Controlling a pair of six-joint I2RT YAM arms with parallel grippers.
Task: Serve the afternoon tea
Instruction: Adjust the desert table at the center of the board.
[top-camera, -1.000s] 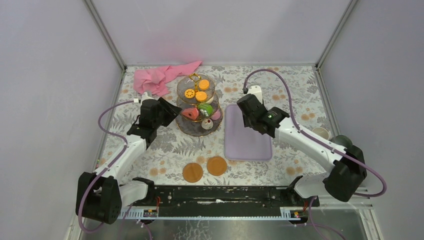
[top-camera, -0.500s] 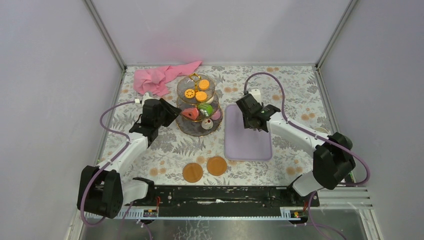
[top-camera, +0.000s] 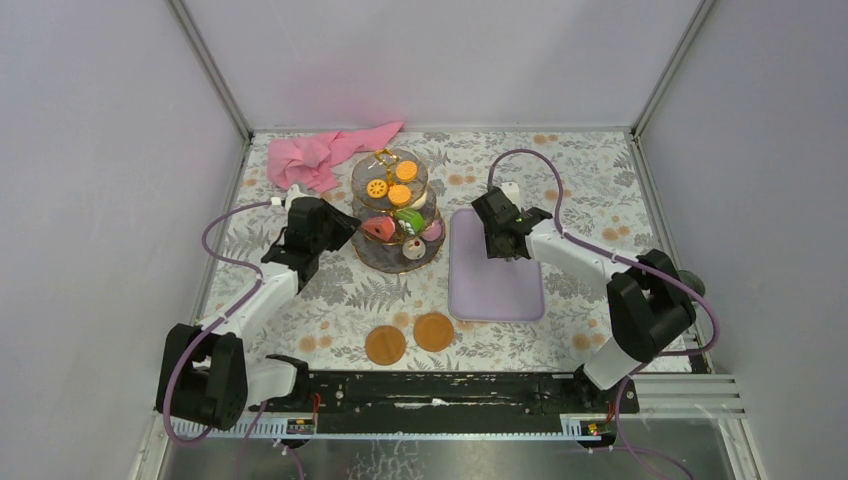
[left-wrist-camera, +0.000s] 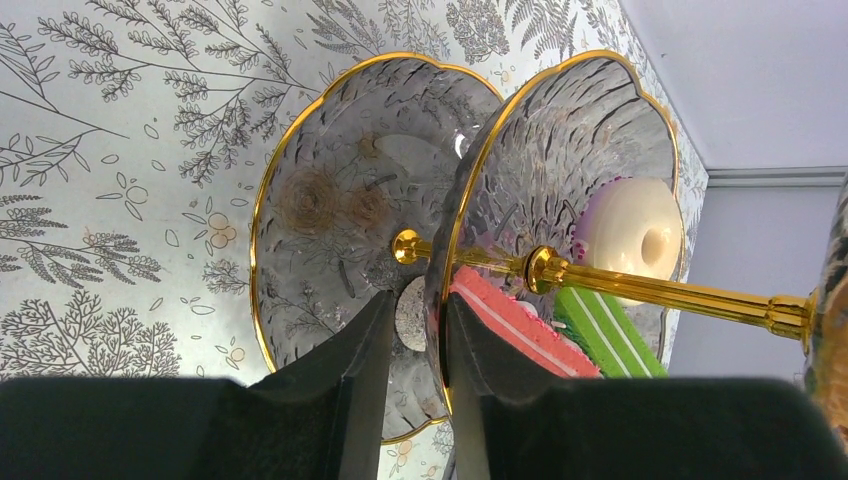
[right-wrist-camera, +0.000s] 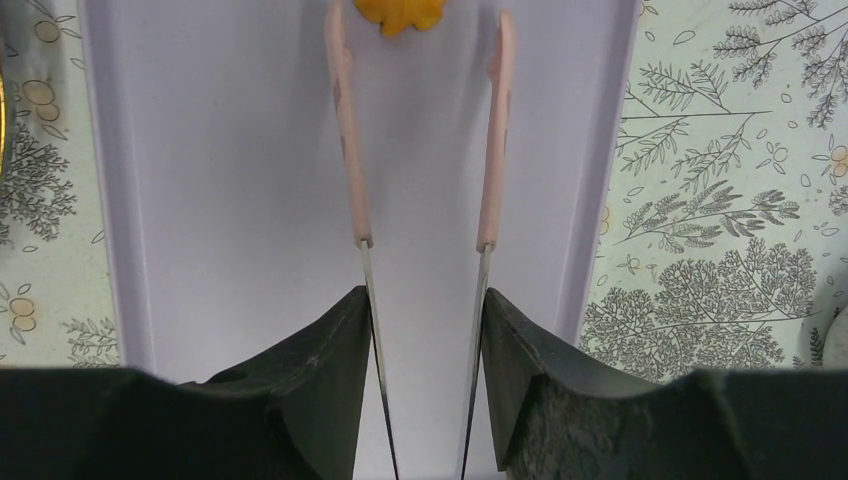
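Note:
The three-tier glass stand (top-camera: 398, 212) with a gold stem (left-wrist-camera: 640, 288) holds orange biscuits (top-camera: 391, 181) on top and a green cake (left-wrist-camera: 605, 325), a pink slice (left-wrist-camera: 510, 325) and a doughnut (left-wrist-camera: 632, 232) lower down. My left gripper (top-camera: 343, 226) is closing on the gold rim of the middle tier (left-wrist-camera: 418, 300). My right gripper (top-camera: 500, 237) is shut on the pink tongs (right-wrist-camera: 346, 130) over the far end of the lilac tray (top-camera: 497, 285). The tong arms are spread, with an orange biscuit (right-wrist-camera: 400, 12) at their tips. The grey-green mug (top-camera: 692, 281) peeks from behind the right arm. The cream mug is hidden.
The pink cloth (top-camera: 320, 155) lies behind the stand at the back left. Two orange round discs (top-camera: 385, 345) (top-camera: 433, 331) lie near the front edge. Enclosure walls close in both sides and the back.
The right arm's elbow has swung inward while its gripper stayed over the tray's far end. The stand's top has shifted slightly left as the left gripper closes.

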